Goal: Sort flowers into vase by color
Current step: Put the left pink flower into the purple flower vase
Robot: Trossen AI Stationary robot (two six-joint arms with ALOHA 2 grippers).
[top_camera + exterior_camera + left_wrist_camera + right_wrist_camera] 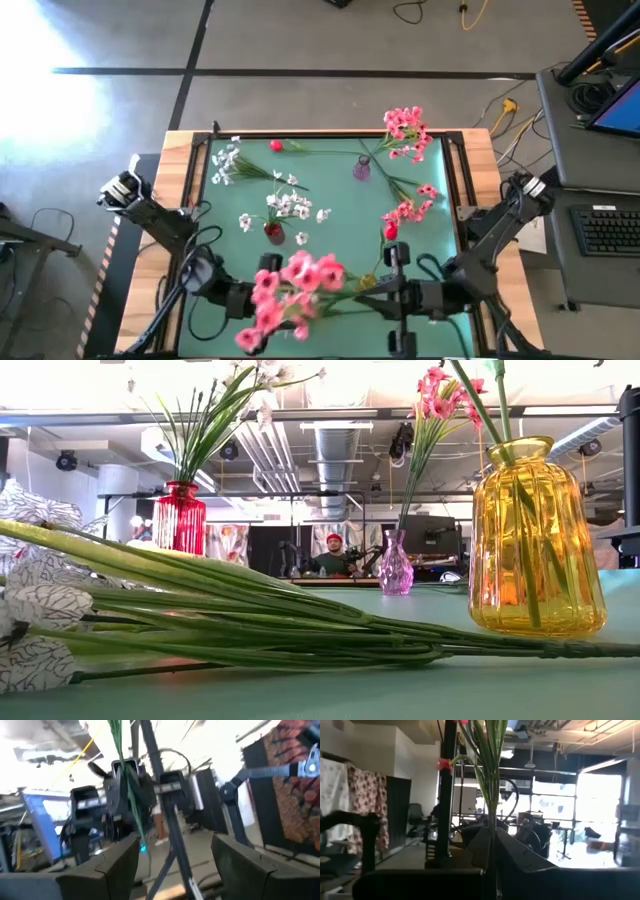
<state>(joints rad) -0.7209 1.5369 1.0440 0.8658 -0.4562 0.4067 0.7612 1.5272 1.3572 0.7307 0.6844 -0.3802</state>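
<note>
My right hand (398,292) is clamped on the green stems of a big pink spray (298,283). In its wrist view they run straight up from between my fingers. The spray is held high over the near side of the table (330,205), well short of the purple vase (361,168). Its blossoms point toward my left hand (243,300), which is released, with fingers (117,862) spread and nothing between them. From table height the stems are out of view, well above the table.

The purple vase already holds pink blossoms, so I judge that's where this spray belongs. The red vase (272,231) holds white sprays and stands nearer to me than the purple vase. The yellow vase (537,540), nearer again, has a red bud.

To do this well:
- I should get the spray upright first. I'm gripping near the cut ends, so the heavy head will droop. My left hand can pinch the stems closer to the blossoms while I turn my right hand's grip.
- Carry it high. The yellow vase stands between me and the purple vase, and a low pass could tip it or catch its stem.
- The purple vase has a narrow neck that is already crowded. I'd bring the stem tips down bunched and vertical over the opening, then let go only once they are well inside.

The loose pink sprig (415,205) on the table, just nearer to me than the purple vase, can wait.
</note>
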